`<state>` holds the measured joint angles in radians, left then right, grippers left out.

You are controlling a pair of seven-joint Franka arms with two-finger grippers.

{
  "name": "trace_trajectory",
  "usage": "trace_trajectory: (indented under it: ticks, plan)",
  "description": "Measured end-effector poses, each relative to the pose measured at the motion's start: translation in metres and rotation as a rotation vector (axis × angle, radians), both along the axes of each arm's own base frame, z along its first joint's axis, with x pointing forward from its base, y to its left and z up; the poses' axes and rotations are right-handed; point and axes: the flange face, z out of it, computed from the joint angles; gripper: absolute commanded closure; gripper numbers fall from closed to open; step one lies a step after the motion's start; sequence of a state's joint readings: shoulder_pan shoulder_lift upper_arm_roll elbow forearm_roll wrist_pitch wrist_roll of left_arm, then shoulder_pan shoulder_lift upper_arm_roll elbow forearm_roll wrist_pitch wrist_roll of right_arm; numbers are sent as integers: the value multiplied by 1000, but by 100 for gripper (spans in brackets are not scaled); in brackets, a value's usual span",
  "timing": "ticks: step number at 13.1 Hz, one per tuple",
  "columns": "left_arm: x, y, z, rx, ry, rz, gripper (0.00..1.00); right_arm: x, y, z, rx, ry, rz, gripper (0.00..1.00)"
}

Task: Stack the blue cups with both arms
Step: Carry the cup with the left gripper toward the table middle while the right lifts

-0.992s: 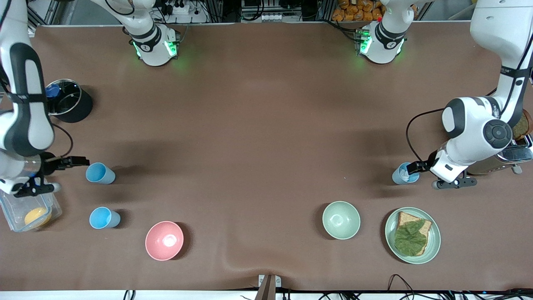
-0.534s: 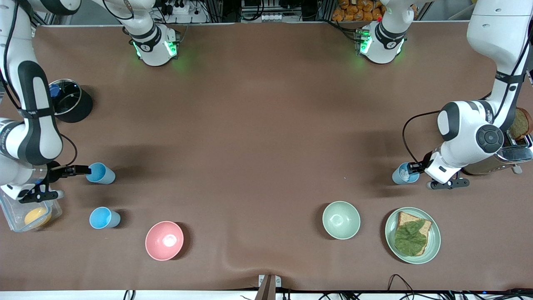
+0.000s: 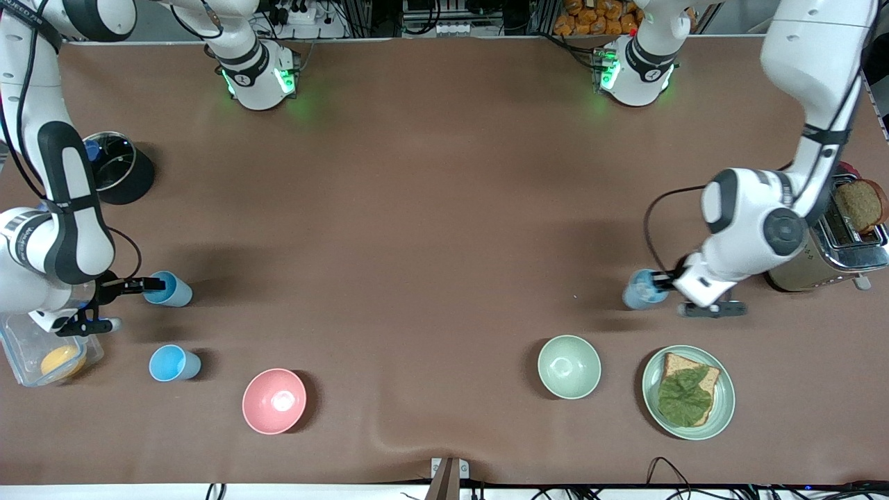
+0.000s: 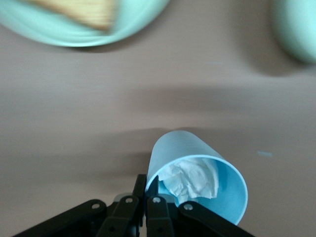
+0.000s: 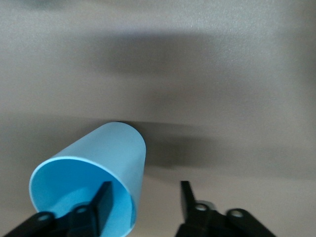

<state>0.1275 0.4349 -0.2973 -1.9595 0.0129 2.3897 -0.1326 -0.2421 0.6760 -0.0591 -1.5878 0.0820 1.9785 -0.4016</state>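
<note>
My left gripper is shut on the rim of a blue cup with crumpled white paper in it. One finger is inside the cup and one outside, in my left wrist view. I cannot tell whether the cup touches the table. My right gripper is open, with one finger inside a second blue cup and the other outside its wall, in my right wrist view. A third blue cup stands nearer the front camera than that one.
A pink bowl and a pale green bowl sit near the front edge. A green plate holds bread and lettuce. A toaster stands at the left arm's end. A black pot and a clear container stand at the right arm's end.
My left gripper has moved toward the table's middle with its cup. My right gripper has moved up to its cup, and one finger now reaches inside the rim.
</note>
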Motion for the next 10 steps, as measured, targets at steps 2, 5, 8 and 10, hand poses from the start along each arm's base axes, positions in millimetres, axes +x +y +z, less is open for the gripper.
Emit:
trace_trajectory:
  ticks: [2, 5, 8, 10]
  plan:
    - [-13, -83, 17, -42, 6, -48, 100, -2, -2, -1, 8, 4, -7, 100]
    - [-55, -203, 32, -61, 24, -57, 100, -5, 1, -1, 35, 37, 15, 100]
    - [-108, -301, 38, -65, 52, -6, 100, -5, 11, 17, 63, 73, 40, 100]
    - [-136, -350, 34, -69, 73, 13, 100, -2, 31, 48, 82, 94, 71, 100]
